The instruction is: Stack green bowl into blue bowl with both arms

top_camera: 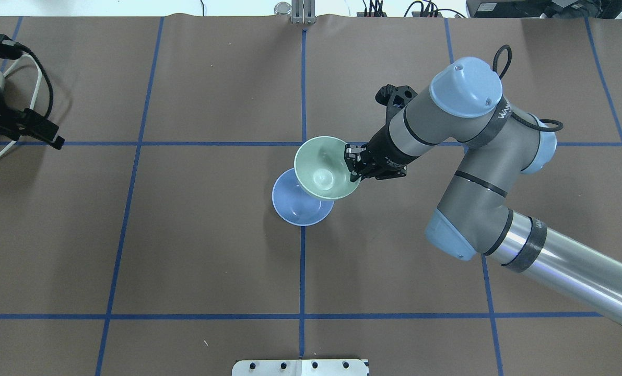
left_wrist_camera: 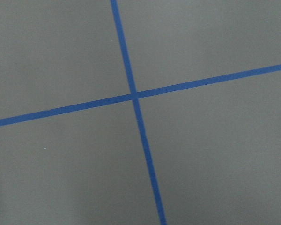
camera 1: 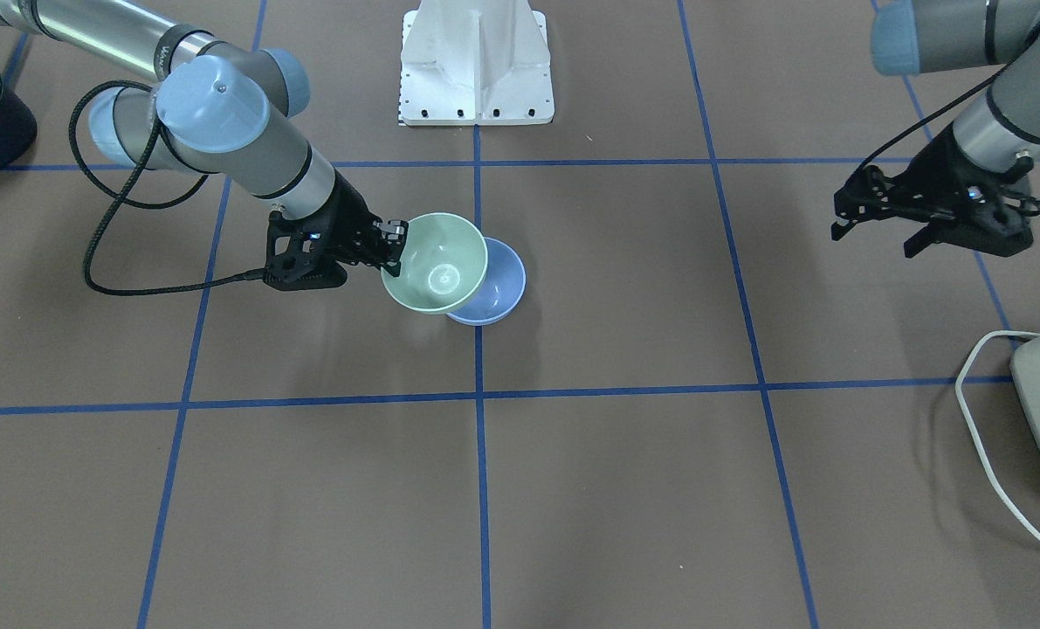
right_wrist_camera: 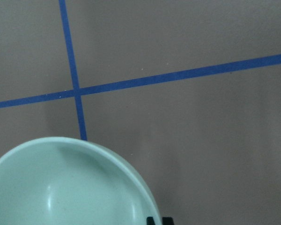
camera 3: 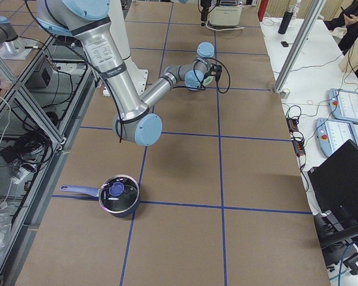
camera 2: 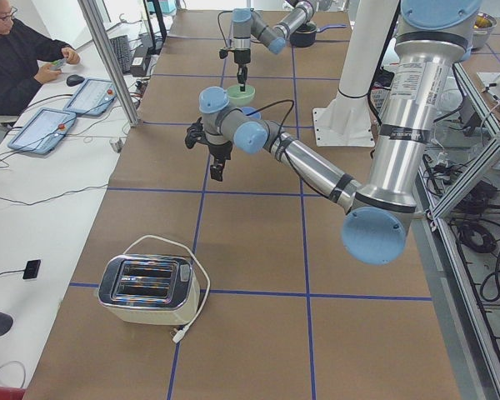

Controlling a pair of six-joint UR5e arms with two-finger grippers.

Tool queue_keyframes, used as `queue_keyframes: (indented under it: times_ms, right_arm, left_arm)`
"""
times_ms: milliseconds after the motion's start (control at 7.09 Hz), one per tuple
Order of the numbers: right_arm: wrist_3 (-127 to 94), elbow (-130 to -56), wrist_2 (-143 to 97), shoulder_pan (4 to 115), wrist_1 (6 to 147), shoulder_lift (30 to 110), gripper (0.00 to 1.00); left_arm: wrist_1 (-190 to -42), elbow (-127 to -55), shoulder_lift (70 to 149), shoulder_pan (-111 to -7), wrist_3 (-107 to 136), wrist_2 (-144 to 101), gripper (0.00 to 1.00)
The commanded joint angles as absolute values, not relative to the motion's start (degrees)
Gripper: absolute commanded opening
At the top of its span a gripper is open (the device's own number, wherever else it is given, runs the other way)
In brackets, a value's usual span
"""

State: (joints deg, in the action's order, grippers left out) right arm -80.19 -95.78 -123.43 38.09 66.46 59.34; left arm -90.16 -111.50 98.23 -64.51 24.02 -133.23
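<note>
The pale green bowl (camera 1: 435, 262) hangs tilted in the air, partly over the periwinkle-blue bowl (camera 1: 500, 295), which sits on the table at the centre grid line. My right gripper (camera 1: 395, 240) is shut on the green bowl's rim on the robot's right side. The overhead view shows the same: the green bowl (top_camera: 324, 168) overlaps the blue bowl (top_camera: 294, 206), with the right gripper (top_camera: 353, 162) on its rim. The right wrist view shows the green bowl (right_wrist_camera: 70, 187) at the bottom left. My left gripper (camera 1: 873, 238) is open and empty, raised far off to the robot's left.
The white pedestal base (camera 1: 476, 61) stands at the robot's edge of the table. A toaster (camera 2: 146, 287) with a white cord sits at the table's left end. A dark pot (camera 3: 116, 195) sits at the right end. Blue tape lines grid the brown table.
</note>
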Motion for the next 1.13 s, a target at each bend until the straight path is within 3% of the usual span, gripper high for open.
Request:
queue_keyframes:
  times_ms: [0,706,988]
  right_arm:
    - [-82.35,-95.36,-120.24,35.43,65.13,58.10,0.00]
    - [-84.73,-92.64,-118.48,34.28,64.52,55.99,0.00]
    - [-84.73,-88.97,-118.56,34.45,59.27,56.07,0.00]
  left_arm:
    - [-91.05,-112.23,93.18,-69.07,17.42,-133.59,0.98]
    - [-90.09,-102.85,94.66,-80.30,10.51,-139.20,0.98]
    - [-90.09,-102.39,94.31,-80.95,8.79,-139.48,0.98]
